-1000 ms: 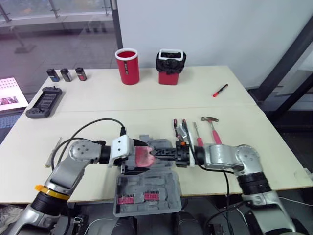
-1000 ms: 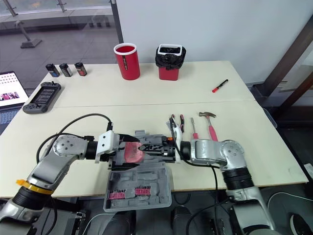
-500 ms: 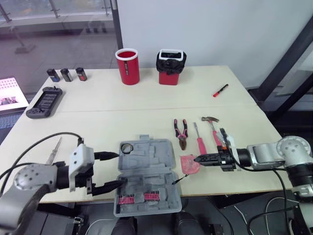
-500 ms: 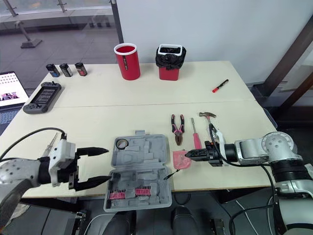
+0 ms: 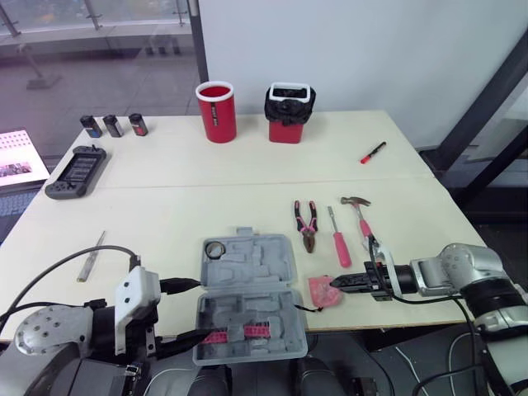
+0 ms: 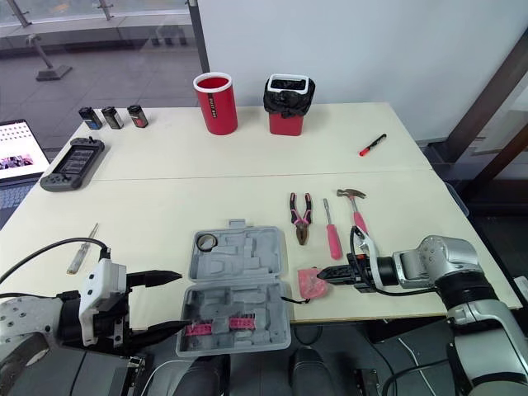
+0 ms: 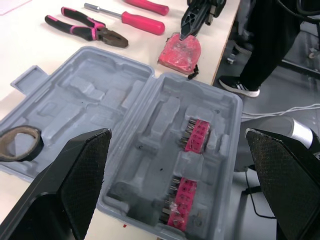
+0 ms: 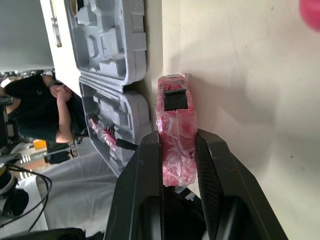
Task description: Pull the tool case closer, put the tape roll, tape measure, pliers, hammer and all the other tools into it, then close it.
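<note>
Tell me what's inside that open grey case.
A dark tape roll sits in the far-left corner of the grey plastic case; two pink bit racks lie in the near half. Other slots look empty. Whatever lies beneath those racks is covered.

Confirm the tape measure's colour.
Pink-red tape measure with a black clip; clearest in the right wrist view.
</note>
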{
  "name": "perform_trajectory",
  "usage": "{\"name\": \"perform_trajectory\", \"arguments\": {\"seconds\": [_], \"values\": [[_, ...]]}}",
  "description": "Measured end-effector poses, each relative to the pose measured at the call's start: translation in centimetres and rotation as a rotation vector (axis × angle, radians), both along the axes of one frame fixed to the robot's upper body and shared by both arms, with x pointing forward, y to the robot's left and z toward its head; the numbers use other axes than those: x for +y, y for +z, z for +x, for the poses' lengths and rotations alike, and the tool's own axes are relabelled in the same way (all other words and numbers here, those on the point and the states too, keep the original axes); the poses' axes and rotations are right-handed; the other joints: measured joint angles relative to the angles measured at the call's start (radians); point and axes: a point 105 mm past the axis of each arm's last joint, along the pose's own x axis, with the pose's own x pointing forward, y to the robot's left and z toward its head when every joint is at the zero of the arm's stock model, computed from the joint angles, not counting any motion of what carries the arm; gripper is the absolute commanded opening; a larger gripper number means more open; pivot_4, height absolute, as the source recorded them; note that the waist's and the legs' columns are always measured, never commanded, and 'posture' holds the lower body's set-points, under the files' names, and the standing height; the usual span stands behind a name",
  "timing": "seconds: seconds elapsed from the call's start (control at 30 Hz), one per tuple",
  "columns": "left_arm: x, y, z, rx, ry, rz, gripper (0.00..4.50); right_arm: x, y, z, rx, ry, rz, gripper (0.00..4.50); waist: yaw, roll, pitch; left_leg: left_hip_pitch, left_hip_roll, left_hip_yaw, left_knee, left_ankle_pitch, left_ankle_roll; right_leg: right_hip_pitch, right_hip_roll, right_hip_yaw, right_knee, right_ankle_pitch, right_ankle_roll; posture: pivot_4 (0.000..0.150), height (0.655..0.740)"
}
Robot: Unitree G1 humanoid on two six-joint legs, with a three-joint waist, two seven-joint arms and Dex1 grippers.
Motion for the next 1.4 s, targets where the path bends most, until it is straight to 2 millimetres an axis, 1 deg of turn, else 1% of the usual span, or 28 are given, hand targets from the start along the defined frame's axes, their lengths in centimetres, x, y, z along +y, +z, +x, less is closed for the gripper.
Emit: {"name": "perform_trajectory", "arguments": {"seconds": [0.13, 0.23, 0.27, 0.33, 0.4, 0.43, 0.5, 0.57, 0.6, 0.67, 0.73, 0.8, 0.87, 0.97, 1.03, 1.1, 1.23, 1.4], "values": [[0.0, 0.2, 0.3, -0.011, 0.001, 0.001, 4.5, -0.1, -0.2, 1.2, -0.027, -0.004, 0.016, 0.39, -0.002, -0.001, 0.0, 0.001, 0.0, 0.0, 0.0, 0.0, 0.0, 0.002, 0.0, 0.0, -0.001, 0.0, 0.0, 0.15, 0.74], [-0.1, 0.4, 0.4, -0.021, -0.003, 0.002, 4.5, -0.4, -0.3, 1.4, -0.03, -0.003, 0.026, 0.39, -0.003, 0.0, -0.001, 0.002, 0.0, 0.0, 0.0, 0.0, 0.0, 0.002, 0.0, 0.0, -0.001, 0.001, 0.0, 0.15, 0.74], [-0.1, 0.4, 0.4, -0.018, -0.003, 0.002, 4.5, -0.5, -0.3, 1.3, -0.033, 0.002, 0.025, 1.44, -0.002, 0.0, -0.001, 0.002, 0.0, 0.0, 0.0, 0.0, 0.0, 0.002, 0.0, 0.0, -0.001, 0.001, 0.0, 0.15, 0.74], [0.0, 0.2, 0.4, -0.007, 0.0, -0.001, 4.5, -1.4, -0.9, 1.2, -0.023, -0.001, -0.036, 2.28, 0.002, 0.0, 0.0, 0.001, 0.0, 0.0, 0.0, 0.0, 0.0, 0.002, 0.0, 0.0, -0.001, 0.001, 0.0, 0.15, 0.74], [0.2, 0.1, 0.4, 0.023, 0.007, -0.022, 4.5, -1.4, -0.5, 1.1, -0.026, 0.007, -0.018, 3.25, 0.001, 0.0, 0.0, 0.001, 0.0, 0.0, 0.0, 0.0, 0.0, 0.001, 0.0, 0.0, -0.001, 0.0, 0.0, 0.15, 0.74], [0.2, 0.2, 0.4, 0.051, 0.016, -0.049, 4.5, -1.5, 0.0, 1.0, -0.03, 0.018, -0.015, 3.92, 0.0, 0.0, 0.0, 0.001, 0.0, 0.0, 0.0, 0.0, 0.0, 0.001, 0.0, 0.0, -0.001, 0.0, 0.0, 0.15, 0.74], [0.5, 0.4, 0.6, 0.062, 0.033, -0.066, 4.5, -2.3, 0.6, 0.7, -0.032, 0.017, -0.037, 4.41, 0.003, 0.001, 0.0, 0.0, -0.001, 0.0, 0.0, 0.0, 0.0, 0.001, -0.001, 0.0, -0.001, 0.0, 0.0, 0.15, 0.74], [1.0, 0.5, 0.9, 0.068, 0.055, -0.074, 4.5, -3.6, 1.6, 0.6, -0.047, -0.001, -0.075, 4.41, 0.006, 0.002, 0.001, 0.0, -0.001, 0.0, 0.0, 0.0, 0.0, 0.001, -0.001, 0.0, -0.001, 0.0, 0.0, 0.15, 0.74], [1.1, 0.5, 1.0, 0.076, 0.062, -0.084, 4.5, -4.3, 2.5, 0.7, -0.084, -0.004, -0.099, 4.41, 0.005, 0.002, 0.001, 0.0, -0.001, 0.0, 0.0, 0.0, 0.0, 0.001, -0.001, 0.0, -0.001, 0.0, 0.0, 0.15, 0.74], [1.2, 0.3, 1.1, 0.087, 0.069, -0.083, 4.5, -4.6, 4.3, 1.2, -0.226, 0.022, -0.138, 4.41, 0.003, 0.001, 0.001, 0.0, -0.001, 0.0, -0.001, 0.0, 0.0, 0.001, -0.001, 0.0, -0.002, 0.0, 0.0, 0.15, 0.74], [1.2, 0.2, 1.2, 0.074, 0.058, -0.073, 4.5, -4.0, 6.2, 1.9, -0.475, 0.068, -0.171, 4.41, -0.002, 0.001, 0.0, 0.001, 0.0, 0.0, -0.001, 0.0, 0.0, 0.001, -0.001, -0.001, -0.002, 0.0, 0.0, 0.15, 0.74], [1.1, 0.3, 1.5, 0.035, 0.059, -0.077, 4.5, -2.8, 7.7, 1.8, -0.759, 0.16, -0.225, 4.41, 0.0, 0.002, 0.0, 0.001, 0.0, 0.001, -0.002, 0.0, 0.0, 0.001, -0.001, -0.001, -0.002, 0.0, 0.001, 0.15, 0.74], [1.2, 0.5, 2.2, -0.02, 0.089, -0.103, 4.5, -1.7, 7.9, 1.0, -0.936, 0.287, -0.317, 4.41, 0.002, 0.002, 0.0, 0.001, 0.0, 0.001, -0.001, 0.0, 0.0, 0.001, -0.001, 0.0, -0.002, 0.0, 0.001, 0.15, 0.74], [1.1, 0.3, 2.7, -0.054, 0.11, -0.137, 4.5, -0.6, 7.2, 0.1, -1.097, 0.476, -0.439, 4.41, 0.003, 0.002, 0.0, 0.001, -0.001, 0.001, 0.0, 0.0, -0.001, 0.002, -0.001, 0.0, -0.003, 0.001, 0.001, 0.15, 0.74], [1.2, 0.1, 2.9, -0.047, 0.115, -0.141, 4.5, -0.3, 6.3, -0.8, -1.124, 0.578, -0.449, 4.41, 0.003, 0.001, 0.0, 0.001, -0.001, 0.001, 0.0, 0.0, -0.001, 0.002, -0.001, 0.0, -0.003, 0.001, 0.001, 0.15, 0.74], [1.2, -0.1, 2.8, -0.033, 0.108, -0.141, 4.5, -0.1, 4.8, -1.4, -1.119, 0.666, -0.445, 4.41, 0.003, 0.002, 0.0, 0.001, -0.001, 0.001, 0.0, 0.0, -0.001, 0.002, -0.001, 0.0, -0.003, 0.001, 0.001, 0.15, 0.74], [1.1, -0.1, 3.0, -0.036, 0.088, -0.132, 4.5, -0.5, 2.7, -1.2, -1.147, 0.786, -0.511, 4.41, 0.001, 0.001, 0.0, 0.001, -0.001, 0.001, 0.0, 0.0, -0.001, 0.002, -0.001, 0.0, -0.003, 0.001, 0.001, 0.15, 0.74], [0.9, -1.2, 2.0, 0.01, 0.063, -0.11, 4.5, 0.8, 0.7, -0.4, -1.167, 0.834, -0.482, 4.41, -0.004, 0.002, 0.0, 0.003, 0.0, 0.002, -0.001, 0.0, 0.0, 0.002, -0.001, 0.0, -0.002, 0.001, 0.001, 0.15, 0.74]]}}
